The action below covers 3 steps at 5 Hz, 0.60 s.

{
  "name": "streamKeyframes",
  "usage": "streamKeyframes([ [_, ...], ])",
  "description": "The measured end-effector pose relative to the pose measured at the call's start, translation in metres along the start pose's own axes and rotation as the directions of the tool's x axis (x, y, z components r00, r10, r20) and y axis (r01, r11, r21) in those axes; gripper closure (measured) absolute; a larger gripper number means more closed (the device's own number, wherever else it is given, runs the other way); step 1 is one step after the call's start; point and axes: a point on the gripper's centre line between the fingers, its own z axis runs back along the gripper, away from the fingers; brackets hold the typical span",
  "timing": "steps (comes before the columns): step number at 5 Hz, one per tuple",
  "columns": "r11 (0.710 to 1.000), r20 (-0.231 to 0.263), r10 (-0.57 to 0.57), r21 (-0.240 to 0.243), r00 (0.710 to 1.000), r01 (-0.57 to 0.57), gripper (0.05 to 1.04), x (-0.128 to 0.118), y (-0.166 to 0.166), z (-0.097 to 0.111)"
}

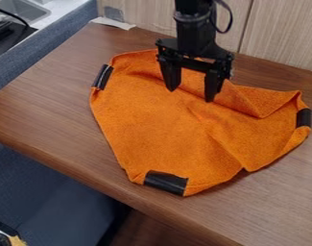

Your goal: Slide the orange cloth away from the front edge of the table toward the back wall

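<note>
The black gripper (191,95) hangs over the upper middle of an orange cloth (164,129), its two fingers spread apart with no object between them. Whether the fingertips touch the cloth, I cannot tell. The cloth lies spread on the wooden table, with folds and creases on its right side. Black tape wraps three of its corners: one strip (102,77) at the upper left, one strip (166,182) at the front and one strip (304,117) at the right.
The wooden table (49,105) has its front edge running from the left down to the lower right. A wood-panelled wall (280,33) stands behind it. Beyond a blue-grey divider at the upper left is a sink (20,8). Some pale tape (113,23) lies at the table's back corner.
</note>
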Motion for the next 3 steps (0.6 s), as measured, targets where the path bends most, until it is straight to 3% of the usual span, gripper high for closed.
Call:
streamKeyframes([
  [1, 1.0, 0.052, -0.006, 0.001, 0.999, 0.006, 0.084, -0.0107, -0.0012, 0.0267],
  [3, 1.0, 0.057, -0.004, 0.002, 0.998, 0.004, 0.084, -0.0106, 0.0002, 0.028],
])
